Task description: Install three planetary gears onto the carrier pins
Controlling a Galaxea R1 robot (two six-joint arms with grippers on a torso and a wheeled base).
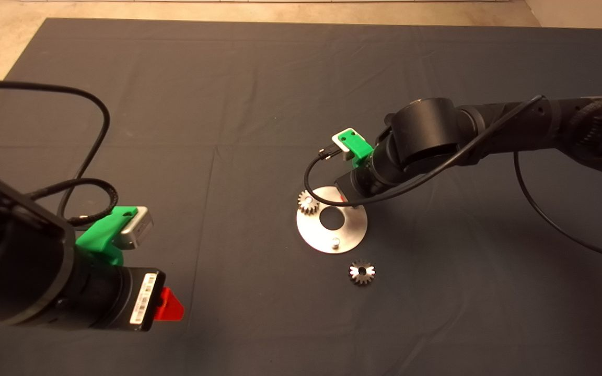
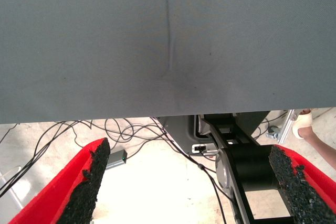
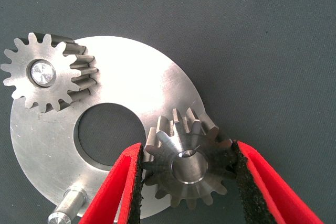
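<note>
R gripper [image 3: 188, 182] is down over the far-right part of the round silver disc [image 1: 350, 230], arm coming in from the right. Its two red fingers [image 3: 118, 192] are clamped on one planetary gear [image 3: 188, 163], pads touching the teeth on both sides. That gear sits over the disc's edge, just beside the central hole [image 3: 107, 135]; a pin end seems to show in its bore, but can't tell whether it's fully seated. In head view the gripper body hides this gear.

2nd gear [image 1: 308, 202] is already on its carrier pin at the disc's far-left edge, pin top visible in the bore [image 3: 42, 73], teeth overhanging the rim a bit. 3rd gear [image 1: 362, 272] lies flat on the dark mat [image 1: 228, 104], near side of the disc, slightly right, close to but not touching it.

One bare carrier pin [image 1: 335, 242] stands upright at the disc's near edge, nothing on it; wrist view shows it too [image 3: 68, 205].

L gripper [image 2: 191, 192] is parked at the lower left edge of the mat, well apart from disc and gears. Its fingers [image 2: 86, 182] are spread apart w/ nothing between them; the wrist cam looks past the mat edge at floor, cables [image 2: 131, 132] and a person's shoe [image 2: 304, 124].
</note>
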